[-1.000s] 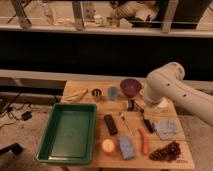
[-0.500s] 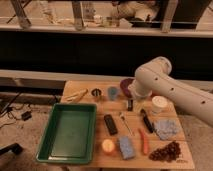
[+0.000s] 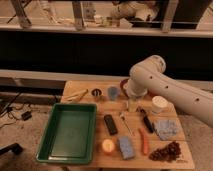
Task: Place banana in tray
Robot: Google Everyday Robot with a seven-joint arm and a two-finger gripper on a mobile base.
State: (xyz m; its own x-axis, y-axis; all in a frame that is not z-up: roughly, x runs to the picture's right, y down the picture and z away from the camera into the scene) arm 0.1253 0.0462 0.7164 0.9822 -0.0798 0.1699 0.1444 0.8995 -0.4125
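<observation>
The banana (image 3: 76,95), pale tan and slightly curved, lies at the back left corner of the wooden table. In front of it stands the tray (image 3: 50,131), a deep green bin that fills the table's left side and holds nothing. My white arm reaches in from the right and bends down over the table's back middle. Its gripper (image 3: 131,104) hangs open there with nothing in it, right of the banana and apart from it.
Behind the gripper are a small dark cup (image 3: 96,93), a blue-grey cup (image 3: 113,92) and a purple bowl (image 3: 123,84). A white cup (image 3: 159,104), black block (image 3: 110,124), round orange fruit (image 3: 107,145), blue sponge (image 3: 125,147), orange stick (image 3: 144,142) and blue cloth (image 3: 165,128) cover the right half.
The arm has swung left across the back of the table, bringing the gripper closer to the cups and the banana. No object has moved.
</observation>
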